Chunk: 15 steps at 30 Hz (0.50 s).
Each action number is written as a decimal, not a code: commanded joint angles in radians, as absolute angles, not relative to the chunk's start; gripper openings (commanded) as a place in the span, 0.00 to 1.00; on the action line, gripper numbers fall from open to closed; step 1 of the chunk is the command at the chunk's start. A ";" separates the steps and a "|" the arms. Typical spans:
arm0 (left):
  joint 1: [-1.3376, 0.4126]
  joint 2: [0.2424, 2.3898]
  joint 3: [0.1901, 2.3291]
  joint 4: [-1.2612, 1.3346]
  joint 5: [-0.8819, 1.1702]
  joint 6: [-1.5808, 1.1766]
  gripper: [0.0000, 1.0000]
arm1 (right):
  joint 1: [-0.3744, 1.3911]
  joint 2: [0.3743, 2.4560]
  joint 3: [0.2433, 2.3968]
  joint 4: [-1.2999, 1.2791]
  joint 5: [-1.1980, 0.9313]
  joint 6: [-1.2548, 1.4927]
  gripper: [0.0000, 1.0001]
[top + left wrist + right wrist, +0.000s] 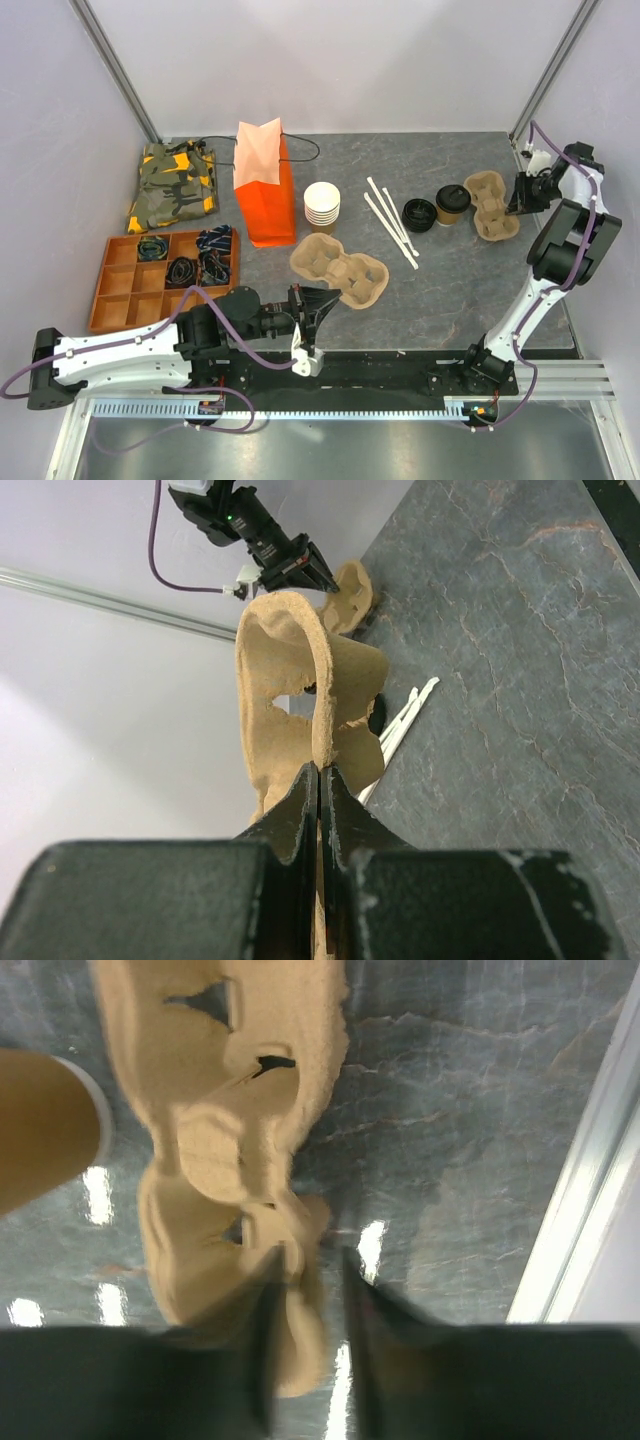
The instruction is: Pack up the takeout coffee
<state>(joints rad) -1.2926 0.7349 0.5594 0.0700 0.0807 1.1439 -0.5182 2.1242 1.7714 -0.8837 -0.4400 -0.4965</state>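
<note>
The takeout coffee [452, 204], a small tan cup with a black lid, stands at the back right between a loose black lid [419, 214] and a pulp cup carrier [494, 205]. My right gripper [519, 196] is at that carrier's right edge. In the right wrist view the jaws [310, 1257] are blurred and slightly apart, with the carrier's rim [300, 1290] in the gap, and the cup's side [40, 1130] shows at the left. My left gripper [320, 772] is shut on the rim of a second carrier [340, 268], which stands in the middle of the left wrist view [290, 670].
An orange bag [265, 185] with a white top stands at the back left. A stack of lidless cups [321, 205] is beside it. White stirrers [390, 222] lie in the middle. A brown organiser tray [120, 290] and a camouflage cloth [172, 185] are at the left.
</note>
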 commanded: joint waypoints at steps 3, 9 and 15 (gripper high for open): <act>-1.296 0.753 0.541 0.153 0.078 1.141 0.02 | -0.512 2.099 1.769 -0.842 -0.362 -0.497 0.69; -1.298 0.814 0.532 0.216 0.017 1.203 0.02 | -0.512 1.941 1.854 -0.925 -0.340 -0.489 0.82; -1.296 0.945 0.548 0.383 -0.149 1.301 0.02 | -0.512 1.689 1.878 -0.999 -0.548 -0.271 0.91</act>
<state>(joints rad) -1.2930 0.8791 0.5335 0.2173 -0.0330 1.1965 -0.5125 1.8984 1.8179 -0.9447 -0.3859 -0.4355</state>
